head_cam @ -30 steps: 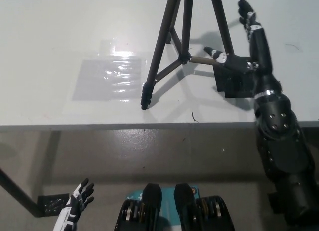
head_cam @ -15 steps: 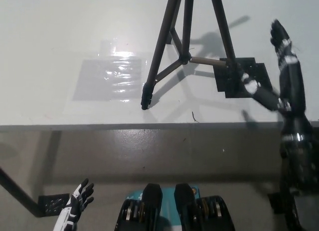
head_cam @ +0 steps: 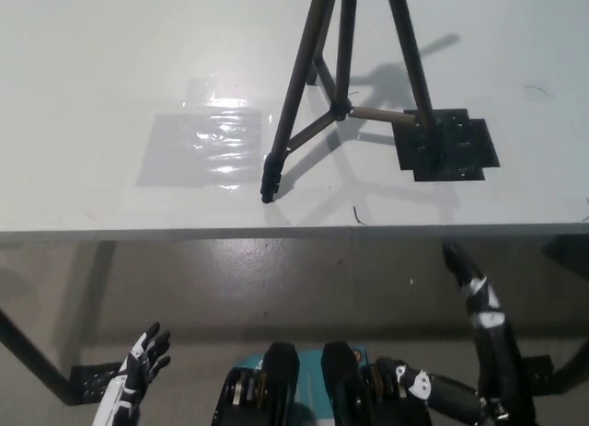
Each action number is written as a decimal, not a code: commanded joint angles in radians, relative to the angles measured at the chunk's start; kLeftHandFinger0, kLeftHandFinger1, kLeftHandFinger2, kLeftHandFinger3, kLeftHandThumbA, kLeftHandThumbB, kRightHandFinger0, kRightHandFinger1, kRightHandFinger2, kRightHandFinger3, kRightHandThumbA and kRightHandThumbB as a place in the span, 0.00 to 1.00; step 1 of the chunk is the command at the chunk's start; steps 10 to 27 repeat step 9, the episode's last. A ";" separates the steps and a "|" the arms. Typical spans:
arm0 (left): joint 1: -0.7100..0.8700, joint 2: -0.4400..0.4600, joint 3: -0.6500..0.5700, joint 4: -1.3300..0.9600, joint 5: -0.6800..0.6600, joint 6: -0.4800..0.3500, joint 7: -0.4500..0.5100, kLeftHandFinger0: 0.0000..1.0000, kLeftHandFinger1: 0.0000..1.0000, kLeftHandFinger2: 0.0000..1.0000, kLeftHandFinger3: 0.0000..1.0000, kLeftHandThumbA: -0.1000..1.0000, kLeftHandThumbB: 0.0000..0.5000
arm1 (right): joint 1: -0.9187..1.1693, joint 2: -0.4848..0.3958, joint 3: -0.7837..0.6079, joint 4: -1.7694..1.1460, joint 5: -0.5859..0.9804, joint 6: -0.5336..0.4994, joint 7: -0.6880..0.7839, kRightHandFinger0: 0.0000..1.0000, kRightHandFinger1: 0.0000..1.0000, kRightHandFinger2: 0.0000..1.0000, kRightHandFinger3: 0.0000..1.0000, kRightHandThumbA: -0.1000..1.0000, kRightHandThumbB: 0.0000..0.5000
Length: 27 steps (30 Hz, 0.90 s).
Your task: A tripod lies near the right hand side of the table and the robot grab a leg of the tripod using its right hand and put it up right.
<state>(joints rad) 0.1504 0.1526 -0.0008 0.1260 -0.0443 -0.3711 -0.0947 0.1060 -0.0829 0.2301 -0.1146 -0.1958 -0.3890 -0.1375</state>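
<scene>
a: since a second ago the black right robot hand (head_cam: 469, 288) has dropped away from the tripod (head_cam: 345, 86). it was up beside the right leg with its fingers spread; half a second ago it was already clear to the right of that leg, and now it hangs below the front edge of the bench (head_cam: 92, 76), over the floor, holding nothing, fingers loosely apart.

b: and the tripod itself?

a: unchanged across all three pictures. it stands on the bench on its spread legs, right of the bench's middle, its top out of the picture. the left leg's foot (head_cam: 268, 189) sits near the front edge; the right leg comes down onto a black patch (head_cam: 460, 150). a clear shiny sheet (head_cam: 198, 145) lies left of the tripod.

b: so which way does it lie from the hand?

a: up and away, beyond the bench edge and slightly to the hand's left. the legs run long from the front of the bench toward the back, converging as they climb. the right leg is the nearest part to the right hand.

b: the other one?

a: the white left robot hand (head_cam: 140, 369) rests well below the bench at the lower left, open, far from the tripod.

b: task state?

a: i'd judge the tripod already upright and released.
</scene>
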 commanded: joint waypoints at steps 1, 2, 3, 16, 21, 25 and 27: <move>-0.010 0.010 0.005 -0.038 -0.026 0.001 -0.019 1.00 1.00 1.00 1.00 1.00 0.50 | -0.060 0.000 -0.038 0.124 0.083 -0.081 -0.039 1.00 1.00 1.00 1.00 1.00 0.59; -0.017 0.009 0.006 -0.033 -0.026 -0.002 -0.018 1.00 1.00 1.00 1.00 1.00 0.49 | -0.071 0.003 -0.045 0.149 0.089 -0.081 -0.034 1.00 1.00 1.00 1.00 1.00 0.61; -0.020 0.008 0.007 -0.030 -0.028 -0.003 -0.018 1.00 1.00 1.00 1.00 1.00 0.48 | -0.079 0.009 -0.056 0.185 0.102 -0.081 -0.021 1.00 1.00 1.00 1.00 1.00 0.65; -0.036 0.009 0.009 -0.036 -0.039 0.000 -0.025 1.00 1.00 1.00 1.00 1.00 0.49 | -0.123 0.024 -0.087 0.315 0.175 -0.081 0.046 1.00 1.00 1.00 1.00 1.00 0.68; -0.036 0.009 0.009 -0.036 -0.039 0.000 -0.025 1.00 1.00 1.00 1.00 1.00 0.49 | -0.123 0.024 -0.087 0.315 0.175 -0.081 0.046 1.00 1.00 1.00 1.00 1.00 0.68; -0.036 0.009 0.009 -0.036 -0.039 0.000 -0.025 1.00 1.00 1.00 1.00 1.00 0.49 | -0.123 0.024 -0.087 0.315 0.175 -0.081 0.046 1.00 1.00 1.00 1.00 1.00 0.68; -0.036 0.009 0.009 -0.036 -0.039 0.000 -0.025 1.00 1.00 1.00 1.00 1.00 0.49 | -0.123 0.024 -0.087 0.315 0.175 -0.081 0.046 1.00 1.00 1.00 1.00 1.00 0.68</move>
